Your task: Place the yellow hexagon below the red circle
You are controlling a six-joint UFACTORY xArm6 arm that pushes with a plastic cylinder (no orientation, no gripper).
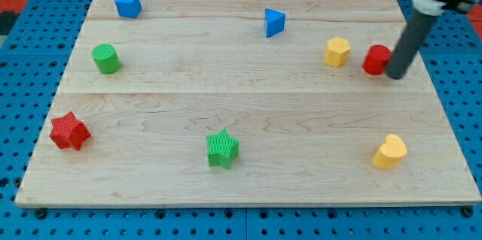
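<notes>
my tip (395, 74) touches the red circle (376, 59) from the view's right, near the board's (248, 187) right edge, holding nothing. the yellow hexagon (337, 51) sits just left of the circle; open wood lies below both.

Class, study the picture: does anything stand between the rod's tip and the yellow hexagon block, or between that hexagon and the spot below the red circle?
Yes. The red circle block sits between my tip and the yellow hexagon block. The board just below the red circle is bare; the yellow heart block lies farther down.

Yellow hexagon (337, 51), red circle (376, 59), pale wooden board (248, 104).
</notes>
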